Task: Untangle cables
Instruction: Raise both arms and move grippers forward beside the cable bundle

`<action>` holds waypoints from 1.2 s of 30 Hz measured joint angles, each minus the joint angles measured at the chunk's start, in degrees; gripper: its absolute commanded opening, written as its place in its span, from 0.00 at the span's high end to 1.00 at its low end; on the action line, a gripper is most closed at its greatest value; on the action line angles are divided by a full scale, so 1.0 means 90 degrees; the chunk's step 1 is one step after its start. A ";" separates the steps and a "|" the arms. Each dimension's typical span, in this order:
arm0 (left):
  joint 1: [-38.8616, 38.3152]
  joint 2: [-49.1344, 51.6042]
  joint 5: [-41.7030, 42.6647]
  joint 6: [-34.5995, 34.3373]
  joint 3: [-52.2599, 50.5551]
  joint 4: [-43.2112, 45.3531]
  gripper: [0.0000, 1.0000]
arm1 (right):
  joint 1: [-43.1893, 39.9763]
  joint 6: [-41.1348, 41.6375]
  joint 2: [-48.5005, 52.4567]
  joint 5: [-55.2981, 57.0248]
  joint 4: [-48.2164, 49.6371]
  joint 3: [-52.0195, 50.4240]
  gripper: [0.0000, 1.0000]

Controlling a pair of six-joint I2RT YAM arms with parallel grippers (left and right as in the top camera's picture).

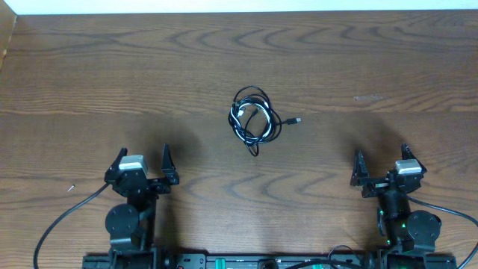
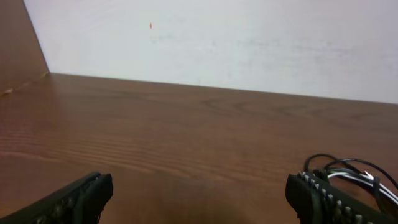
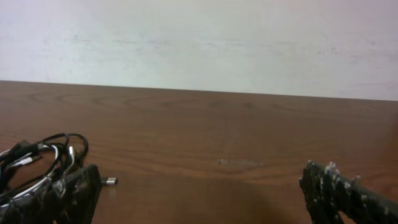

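In the middle of the worktop point(image 1: 388, 60) the cables point(image 1: 254, 119), 1 black and 1 white, lie in 1 small bundle. It is well apart from the left pincer point(image 1: 143, 152) and the right pincer point(image 1: 381, 153). Both are spread wide and hold nothing.

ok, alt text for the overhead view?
A small tangled bundle of black and white cables lies centred on the wooden table, one plug end poking out rightward. The left gripper and right gripper sit open and empty, short of it.
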 measured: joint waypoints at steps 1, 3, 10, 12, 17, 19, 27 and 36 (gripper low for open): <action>0.0000 0.0134 -0.0002 0.0000 0.0066 0.0000 0.05 | 0.0000 0.0000 0.0000 0.0000 0.0000 0.0000 0.01; 0.0000 0.0430 0.0000 0.0000 0.0209 -0.0002 0.05 | 0.0000 0.0000 0.0000 -0.0010 0.0002 0.0000 0.01; 0.0000 0.1367 0.0000 0.0000 0.0794 -0.0012 0.05 | 0.0000 0.0000 0.0000 -0.0039 -0.0005 0.0000 0.01; 0.0000 0.1622 0.0000 -0.0002 0.1010 -0.0029 0.05 | 0.0000 0.0000 0.0000 -0.0066 -0.0007 0.0000 0.01; 0.0000 0.2251 0.0000 0.0000 0.1639 -0.0376 0.05 | 0.0000 0.0000 0.0000 -0.0136 -0.0044 0.0019 0.01; 0.0000 0.2489 0.0000 0.0000 0.1914 -0.0646 0.05 | 0.0000 0.0000 0.0007 -0.0151 -0.0085 0.0073 0.01; 0.0000 0.3184 0.0002 0.0000 0.2902 -0.1564 0.05 | 0.0000 0.0000 0.0760 -0.0287 -0.0194 0.0891 0.01; 0.0000 0.4061 0.0100 0.0000 0.4524 -0.3143 0.05 | 0.0000 -0.0002 0.2815 -0.0726 -0.0342 0.2557 0.01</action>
